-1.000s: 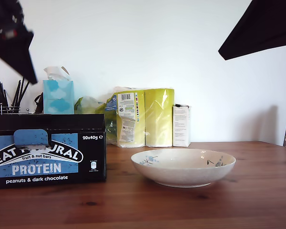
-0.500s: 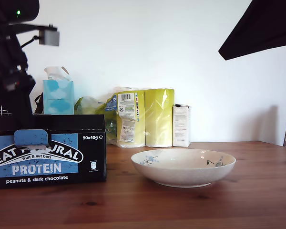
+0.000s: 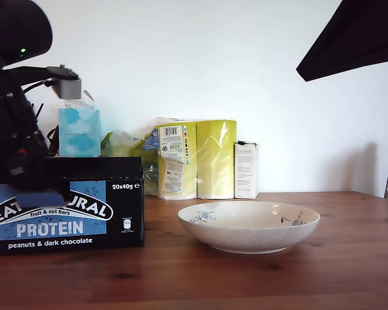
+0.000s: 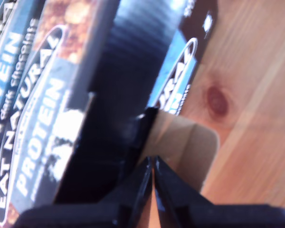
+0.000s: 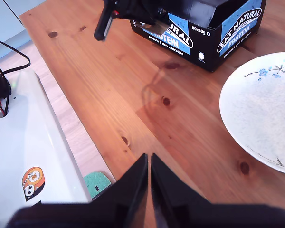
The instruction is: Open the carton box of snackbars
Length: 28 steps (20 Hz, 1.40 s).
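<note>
One carton box of snackbars (image 3: 77,206) on the wooden table (image 3: 258,278), at the exterior view's left, blue printed front facing that camera. White bowl (image 3: 249,226) just beside it toward the exterior view's right; tissue box (image 3: 79,131) and yellow-wrapped rolls (image 3: 197,158) stand behind.

My first gripper (image 4: 152,164) sits at the front top edge of the box, jaws pressed nearly together, tips against the brown cardboard tab (image 4: 185,147) of the lid. Whether they pinch the tab's edge or merely touch it I cannot tell (view is blurred). My second gripper (image 5: 149,161) hangs high over bare table, well apart from the box, jaws pressed together on nothing.

Handling, as judgement: thin card, stiff along the folds but easily creased or torn at the tab. Glossy print likely slippery; raw brown card should grip better. Full of bars, the box is probably heavy enough to stay put under a gentle lift, though a hard pull may drag it. Best hold: the tab's free edge, lifted up and back along the hinge.
</note>
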Available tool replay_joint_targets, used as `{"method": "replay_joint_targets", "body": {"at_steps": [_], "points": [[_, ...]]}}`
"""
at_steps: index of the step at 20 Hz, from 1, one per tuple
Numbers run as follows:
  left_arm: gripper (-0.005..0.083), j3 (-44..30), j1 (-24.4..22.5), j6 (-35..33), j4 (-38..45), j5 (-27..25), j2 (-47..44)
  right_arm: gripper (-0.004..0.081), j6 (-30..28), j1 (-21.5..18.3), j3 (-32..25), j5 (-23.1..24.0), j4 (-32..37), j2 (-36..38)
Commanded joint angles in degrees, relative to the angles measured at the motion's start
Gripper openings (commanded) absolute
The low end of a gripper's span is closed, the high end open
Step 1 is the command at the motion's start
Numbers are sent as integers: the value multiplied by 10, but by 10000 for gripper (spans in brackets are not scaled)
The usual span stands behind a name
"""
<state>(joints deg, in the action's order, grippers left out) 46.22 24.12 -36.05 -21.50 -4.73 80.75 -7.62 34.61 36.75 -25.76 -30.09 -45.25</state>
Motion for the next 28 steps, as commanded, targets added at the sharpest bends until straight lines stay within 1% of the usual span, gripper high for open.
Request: {"method": "replay_joint_targets", "body": {"at_steps": [1, 5, 7, 11, 13, 15, 17, 20, 22, 28], "points": [[-24, -12, 9, 5, 25, -26, -7, -13, -4, 2, 9, 0, 2, 0], [-24, -12, 24, 0, 65, -65, -13, -13, -4, 2, 9, 0, 2, 0], [-24, -12, 31, -12, 83, -97, -18, -13, -4, 2, 9, 0, 2, 0], [-24, -11, 32, -17, 162, -147, -44, -13, -4, 3, 9, 0, 2, 0], [-24, -11, 27, -15, 212, -153, -56, -13, -3, 3, 9, 0, 2, 0], [-24, -11, 12, -14, 257, -153, -58, -13, -3, 3, 9, 0, 2, 0], [-24, -11, -7, -3, 277, -141, -57, -13, -3, 3, 9, -1, 2, 0], [-24, -11, -53, 16, 310, -101, -53, -13, -3, 2, 9, 0, 2, 0], [-24, -11, -84, 17, 336, -73, -47, -13, 0, 3, 9, -1, 2, 0], [-24, -11, -151, 31, 390, 13, -29, -13, 2, 3, 9, 0, 2, 0]]}}
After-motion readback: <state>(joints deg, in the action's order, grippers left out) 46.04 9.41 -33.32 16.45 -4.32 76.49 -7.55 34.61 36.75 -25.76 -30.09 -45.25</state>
